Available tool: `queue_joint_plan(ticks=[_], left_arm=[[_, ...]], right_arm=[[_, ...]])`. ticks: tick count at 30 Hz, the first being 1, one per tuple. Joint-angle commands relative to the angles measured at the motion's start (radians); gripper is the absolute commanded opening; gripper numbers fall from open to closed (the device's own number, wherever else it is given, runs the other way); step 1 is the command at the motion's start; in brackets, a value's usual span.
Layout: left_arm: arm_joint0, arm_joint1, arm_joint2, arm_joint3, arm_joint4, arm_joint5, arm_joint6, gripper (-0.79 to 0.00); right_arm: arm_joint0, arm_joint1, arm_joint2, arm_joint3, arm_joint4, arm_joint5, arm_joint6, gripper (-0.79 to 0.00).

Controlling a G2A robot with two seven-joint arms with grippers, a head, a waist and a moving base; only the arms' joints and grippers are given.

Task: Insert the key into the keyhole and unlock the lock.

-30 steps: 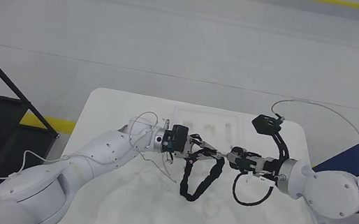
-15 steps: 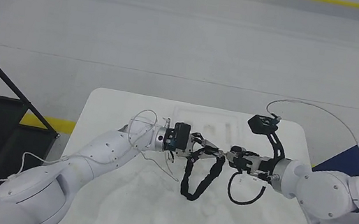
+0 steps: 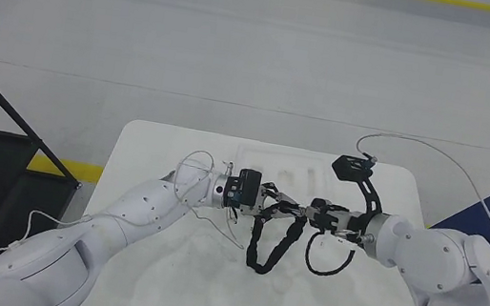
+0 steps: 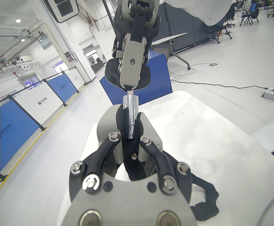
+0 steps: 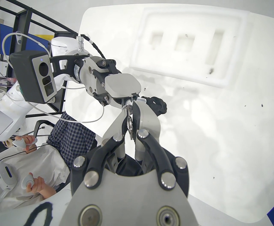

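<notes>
Surface (image 3: 160, 265): white.
Lock (image 4: 130, 107): clamped in left end effector (image 4: 128, 113), above surface.
Key (image 5: 129, 123): pinched in right end effector (image 5: 131, 107).
Change: right arm (image 3: 421, 258) edged closer; key tip apparently entering keyhole (image 4: 130, 96).
Next: seat, turn.

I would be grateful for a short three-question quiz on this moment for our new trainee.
1. True or false: the left gripper is shut on the lock.
2. Which holds the key? A: left gripper. B: right gripper. C: neither.
3. Fill in: the lock's looped cable is ___ in colour.
Key: 1 true; 2 B; 3 black.
</notes>
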Motion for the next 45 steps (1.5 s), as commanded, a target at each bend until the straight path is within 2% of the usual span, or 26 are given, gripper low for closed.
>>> queue_joint_plan(ticks=[1,2,3,4,8,10,15,20,22,26,30,35,45], left_arm=[[0.002,0.000,-0.003,-0.002,-0.002,-0.008,0.001,-0.785],[0.003,0.000,-0.004,-0.002,-0.004,-0.012,0.002,-0.785],[0.004,0.000,-0.006,0.000,-0.005,-0.017,0.002,-0.785],[0.007,0.000,-0.008,0.002,-0.011,-0.026,0.004,-0.785],[0.012,0.001,-0.005,-0.004,-0.034,-0.059,-0.019,-0.785],[0.015,0.005,0.005,-0.021,-0.067,-0.093,-0.052,-0.785],[0.014,0.031,0.002,-0.064,-0.187,-0.179,-0.139,-0.785],[0.018,0.071,-0.023,-0.124,-0.347,-0.321,-0.281,-0.785],[0.016,0.090,-0.002,-0.134,-0.362,-0.321,-0.281,-0.785],[-0.021,0.125,0.067,-0.148,-0.398,-0.321,-0.285,-0.785],[-0.073,0.156,0.167,-0.169,-0.487,-0.321,-0.324,-0.785],[-0.169,0.190,0.305,-0.215,-0.645,-0.321,-0.428,-0.785],[-0.226,0.234,0.306,-0.325,-0.870,-0.321,-0.742,-0.785]], right_arm=[[0.004,-0.001,-0.004,0.006,0.005,0.004,0.001,-0.785],[0.007,-0.002,-0.005,0.009,0.010,0.004,0.004,-0.785],[0.011,-0.003,-0.006,0.013,0.015,0.003,0.005,-0.477],[0.015,-0.004,-0.005,0.015,0.020,-0.001,0.000,0.000],[0.021,-0.003,0.013,0.022,0.037,-0.070,-0.004,0.000],[0.025,0.003,0.027,0.017,-0.001,-0.131,0.001,0.000],[0.030,0.020,0.048,0.014,-0.107,-0.341,0.073,0.000],[0.006,0.031,0.115,0.033,-0.001,-0.560,0.067,0.000],[-0.007,0.039,0.143,0.035,0.009,-0.627,0.104,0.000],[-0.024,0.050,0.205,0.082,0.157,-0.765,0.158,0.000],[-0.038,0.060,0.242,0.109,0.266,-0.871,0.223,0.000],[-0.041,0.064,0.244,0.127,0.310,-0.905,0.254,0.000],[-0.041,0.064,0.244,0.127,0.310,-0.905,0.254,0.000]])
